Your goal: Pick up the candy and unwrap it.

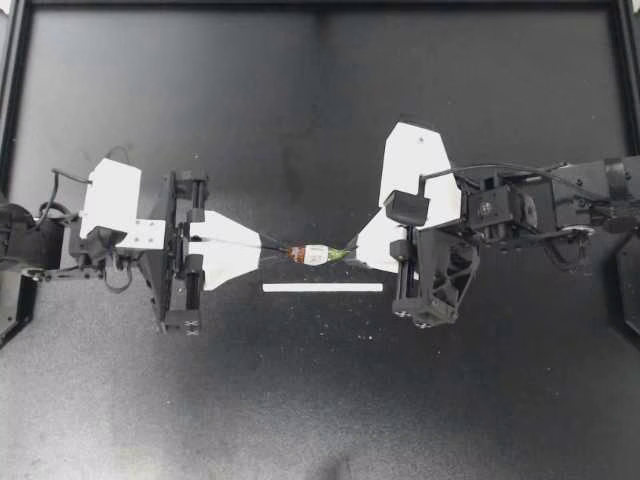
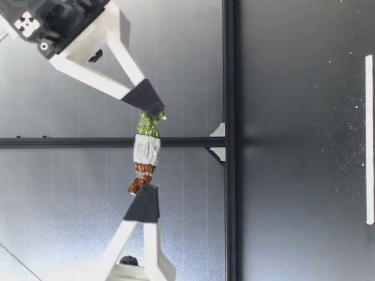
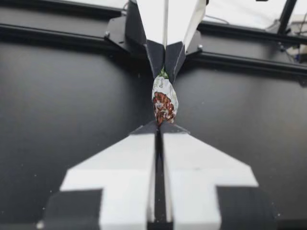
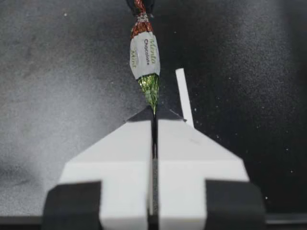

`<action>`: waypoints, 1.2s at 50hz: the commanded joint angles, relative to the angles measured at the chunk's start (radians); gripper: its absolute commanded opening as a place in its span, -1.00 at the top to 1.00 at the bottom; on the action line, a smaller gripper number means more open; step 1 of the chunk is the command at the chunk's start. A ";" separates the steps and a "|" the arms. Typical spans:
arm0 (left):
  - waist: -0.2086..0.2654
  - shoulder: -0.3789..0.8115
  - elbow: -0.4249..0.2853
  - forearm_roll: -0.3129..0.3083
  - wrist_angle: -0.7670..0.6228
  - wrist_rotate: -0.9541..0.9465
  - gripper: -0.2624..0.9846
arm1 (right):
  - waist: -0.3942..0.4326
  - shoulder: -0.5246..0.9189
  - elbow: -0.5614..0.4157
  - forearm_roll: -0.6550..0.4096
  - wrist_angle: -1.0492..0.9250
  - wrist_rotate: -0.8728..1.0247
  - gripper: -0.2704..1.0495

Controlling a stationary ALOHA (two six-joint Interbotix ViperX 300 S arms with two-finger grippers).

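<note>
A wrapped candy (image 1: 313, 254) with a white middle, a brown twisted end and a green twisted end hangs stretched between my two grippers above the black table. My left gripper (image 1: 266, 247) is shut on the brown end. My right gripper (image 1: 352, 250) is shut on the green end. The low view has the candy (image 2: 146, 153) well above the table, held between both tips. In the left wrist view the candy (image 3: 164, 99) runs from my fingertips to the other gripper's tips. Its green tail (image 4: 150, 91) enters my shut fingers in the right wrist view.
A thin white strip (image 1: 322, 288) lies flat on the table just in front of the candy, also visible as the strip (image 4: 184, 96) beside my right gripper. The black frame rail (image 1: 320, 5) borders the far side of the table.
</note>
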 commanded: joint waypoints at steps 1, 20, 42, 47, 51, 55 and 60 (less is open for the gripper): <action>0.002 -0.002 -0.026 0.000 -0.008 -0.005 0.86 | 0.009 -0.015 -0.023 -0.005 -0.011 -0.003 0.84; -0.011 0.018 -0.041 0.005 -0.009 -0.012 0.86 | 0.009 0.011 -0.060 -0.018 -0.011 -0.005 0.84; -0.011 -0.012 -0.011 -0.005 -0.008 -0.014 0.86 | 0.018 -0.015 -0.020 -0.015 -0.034 0.023 0.84; -0.011 0.003 -0.023 -0.003 -0.008 -0.011 0.86 | 0.018 -0.005 -0.034 -0.021 -0.051 0.018 0.84; -0.011 0.009 -0.029 -0.005 -0.008 -0.011 0.86 | 0.018 0.002 -0.044 -0.032 -0.052 0.017 0.84; -0.011 0.005 -0.029 -0.005 -0.008 -0.011 0.86 | 0.018 0.000 -0.041 -0.034 -0.051 0.018 0.84; -0.011 -0.003 -0.026 -0.005 -0.008 -0.012 0.86 | 0.018 -0.002 -0.037 -0.032 -0.054 0.017 0.84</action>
